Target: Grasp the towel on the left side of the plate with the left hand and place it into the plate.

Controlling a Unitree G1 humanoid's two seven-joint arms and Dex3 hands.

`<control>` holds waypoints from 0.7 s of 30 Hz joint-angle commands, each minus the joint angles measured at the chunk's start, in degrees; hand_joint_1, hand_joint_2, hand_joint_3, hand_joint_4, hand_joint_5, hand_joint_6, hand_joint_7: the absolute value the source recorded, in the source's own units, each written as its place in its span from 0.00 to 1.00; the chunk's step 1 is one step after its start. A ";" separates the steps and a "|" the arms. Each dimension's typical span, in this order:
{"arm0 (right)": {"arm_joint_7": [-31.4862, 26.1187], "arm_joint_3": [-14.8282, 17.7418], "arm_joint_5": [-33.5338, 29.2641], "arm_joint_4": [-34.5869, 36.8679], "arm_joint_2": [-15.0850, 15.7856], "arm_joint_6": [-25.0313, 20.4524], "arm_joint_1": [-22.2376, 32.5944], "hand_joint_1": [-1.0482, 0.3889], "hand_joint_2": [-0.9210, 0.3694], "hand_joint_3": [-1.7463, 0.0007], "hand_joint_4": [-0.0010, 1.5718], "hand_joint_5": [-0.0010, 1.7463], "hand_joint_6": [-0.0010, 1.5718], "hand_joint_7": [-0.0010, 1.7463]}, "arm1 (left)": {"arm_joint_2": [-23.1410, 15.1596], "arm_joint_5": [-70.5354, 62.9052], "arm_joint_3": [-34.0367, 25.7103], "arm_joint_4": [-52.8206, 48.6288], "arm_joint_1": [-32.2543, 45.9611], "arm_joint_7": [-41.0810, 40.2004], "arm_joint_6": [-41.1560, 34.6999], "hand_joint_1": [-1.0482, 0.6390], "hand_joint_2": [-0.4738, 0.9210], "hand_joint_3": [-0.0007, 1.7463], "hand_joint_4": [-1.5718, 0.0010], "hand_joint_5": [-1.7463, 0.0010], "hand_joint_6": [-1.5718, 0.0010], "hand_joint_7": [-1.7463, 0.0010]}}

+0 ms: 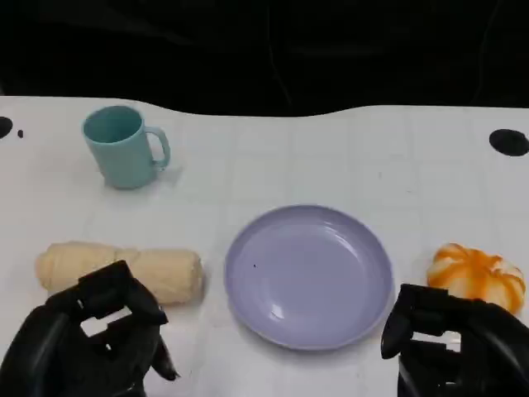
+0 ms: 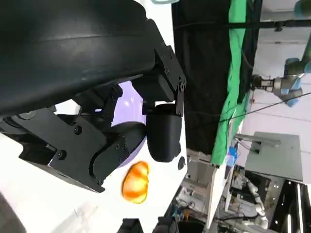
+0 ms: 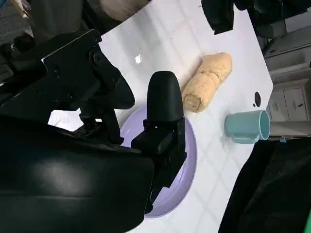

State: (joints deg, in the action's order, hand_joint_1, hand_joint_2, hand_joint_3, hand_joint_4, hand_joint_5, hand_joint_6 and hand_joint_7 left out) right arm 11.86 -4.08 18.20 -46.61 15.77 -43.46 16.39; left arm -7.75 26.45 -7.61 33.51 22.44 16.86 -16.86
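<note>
Towel (image 1: pixel 124 271) lies beside plate (image 1: pixel 307 275); left hand (image 1: pixel 91 343) hovers near, fingers apart, holding nothing. Risk: loose roll unravels, drapes over rim.

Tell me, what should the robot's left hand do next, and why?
Probably reach forward and down onto the rolled towel. The left hand hovers just in front of it holding nothing, and the towel lies on the table left of the empty plate, not yet grasped.

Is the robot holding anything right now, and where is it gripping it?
Nothing. The left hand sits just short of the towel; the right hand is empty.
</note>
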 commanded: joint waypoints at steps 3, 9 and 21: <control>-0.35 0.16 0.13 -0.64 0.00 0.03 -0.15 0.72 0.31 0.23 0.48 1.00 0.40 0.93 | -0.70 -6.35 0.19 0.69 -0.31 -2.96 2.67 0.53 0.85 0.37 0.50 0.41 0.44 0.72; -1.04 -0.39 -0.03 -1.22 0.02 -0.73 -0.24 0.72 0.31 0.23 0.47 1.00 0.39 0.93 | -1.98 -14.62 0.76 -0.08 -0.52 -3.42 8.42 0.48 0.99 0.08 0.61 0.67 0.53 0.99; -2.43 -0.88 0.10 -2.23 -0.28 -3.06 -0.99 0.71 0.32 0.25 0.47 1.00 0.39 0.93 | -12.98 -35.72 0.23 3.72 -3.70 -2.11 9.60 0.34 1.00 0.05 0.78 0.88 0.80 1.00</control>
State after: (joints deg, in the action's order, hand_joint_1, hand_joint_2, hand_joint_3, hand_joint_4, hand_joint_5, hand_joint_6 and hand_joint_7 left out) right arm 9.88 -4.97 18.23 -48.22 15.45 -45.63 15.93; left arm -17.37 -5.32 -6.96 35.30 20.15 14.10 -6.23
